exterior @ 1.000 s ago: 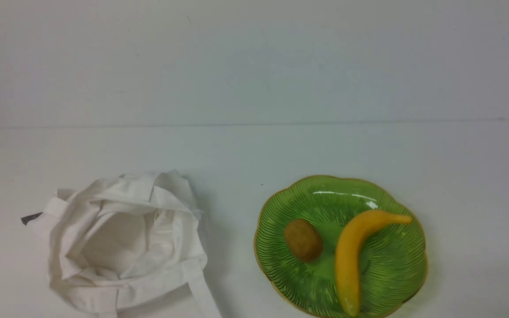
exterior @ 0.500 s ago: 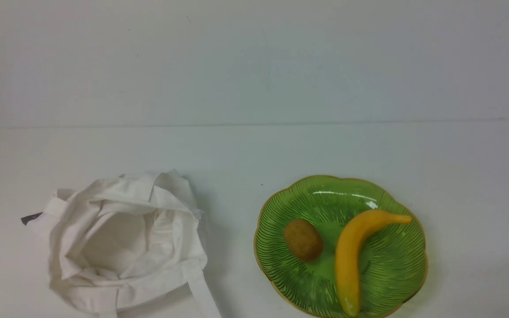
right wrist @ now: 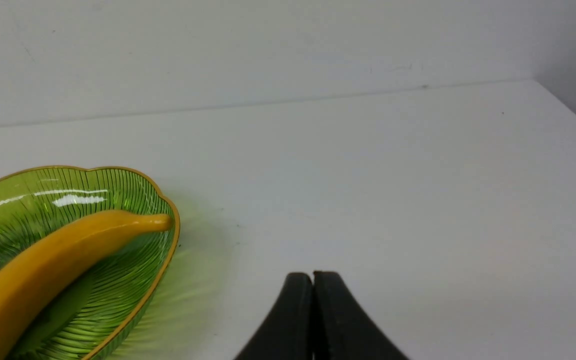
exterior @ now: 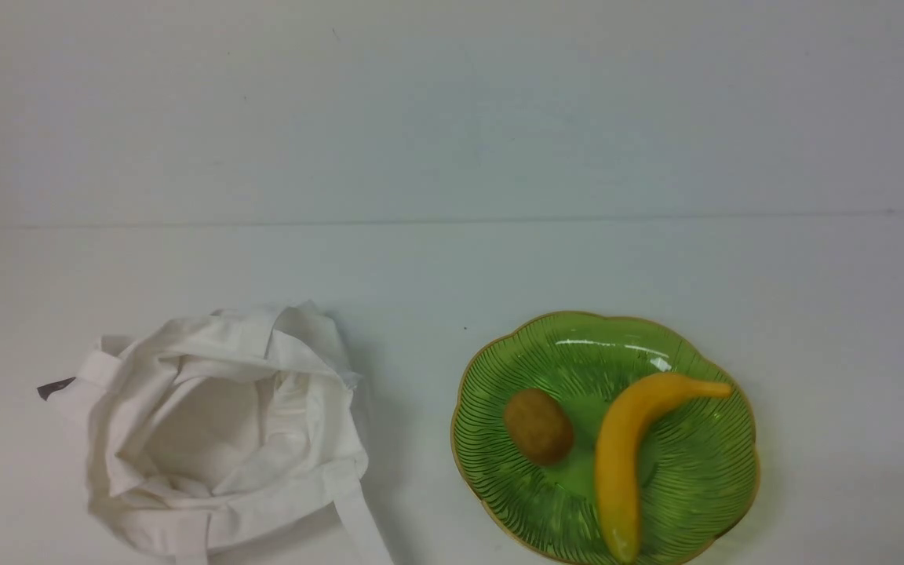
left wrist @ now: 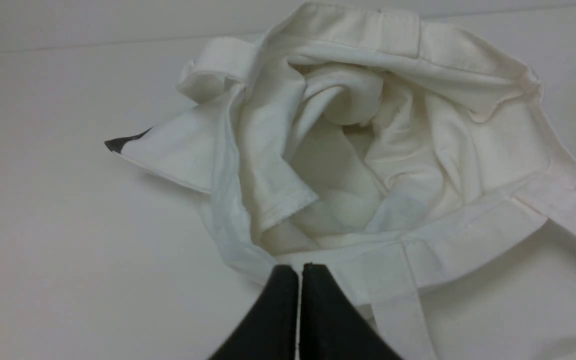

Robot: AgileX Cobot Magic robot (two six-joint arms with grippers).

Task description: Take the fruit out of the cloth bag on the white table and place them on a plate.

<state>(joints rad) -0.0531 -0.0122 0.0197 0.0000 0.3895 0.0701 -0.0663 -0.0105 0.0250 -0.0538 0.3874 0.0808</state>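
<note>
A brown oval fruit [exterior: 538,425] lies on the left side of the green glass plate [exterior: 679,345], beside a yellow banana [exterior: 625,455]. The off-white cloth bag [exterior: 216,431] sits crumpled and open at the table's left, and nothing but folded cloth shows inside the cloth bag [left wrist: 368,165]. My left gripper [left wrist: 300,267] is shut and empty, its black tips just short of the bag's near rim. My right gripper [right wrist: 313,276] is shut and empty over bare white table [right wrist: 393,175], to the right of the plate [right wrist: 165,240] and banana [right wrist: 58,265]. Neither arm shows in the front view.
A bag strap [exterior: 362,526] trails toward the front edge. A small dark tag [exterior: 54,387] sticks out at the bag's left. The back wall [exterior: 452,110] rises behind the table, and the table's right edge [right wrist: 575,117] is far to the right of my right gripper.
</note>
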